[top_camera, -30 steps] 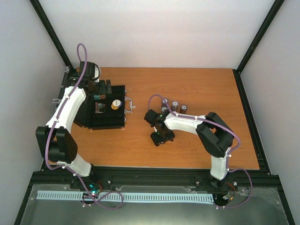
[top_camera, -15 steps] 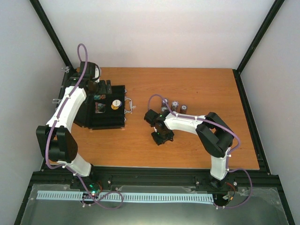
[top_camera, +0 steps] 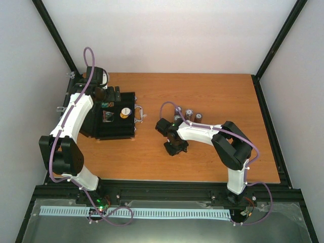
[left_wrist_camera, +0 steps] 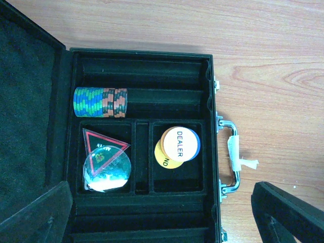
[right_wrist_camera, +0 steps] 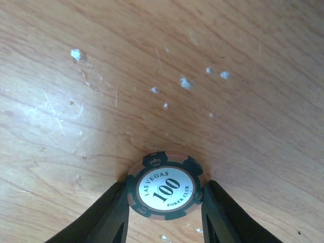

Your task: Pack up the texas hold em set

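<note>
The black case [top_camera: 115,127] lies open at the table's left, and in the left wrist view its tray [left_wrist_camera: 212,101] holds a row of striped chips [left_wrist_camera: 100,101], dealer discs [left_wrist_camera: 179,144] and a dark triangular token [left_wrist_camera: 104,143] under a clear disc. My left gripper [top_camera: 104,96] hovers open above it, with its fingertips at the bottom corners of the left wrist view [left_wrist_camera: 162,223]. At mid table my right gripper [top_camera: 175,148] points down. Both its fingers [right_wrist_camera: 114,212] press the sides of a brown-and-black "100" chip stack [right_wrist_camera: 166,184] on the wood.
Four short chip stacks [top_camera: 189,114] stand in a group on the table behind the right wrist. The case's silver handle [left_wrist_camera: 230,157], wrapped in white tape, faces the table's middle. Its lid [left_wrist_camera: 25,101] lies flat to the left.
My right gripper's jaws have narrowed from wide apart until they touch the chip stack, and the wrist has shifted slightly. The left arm has not moved.
</note>
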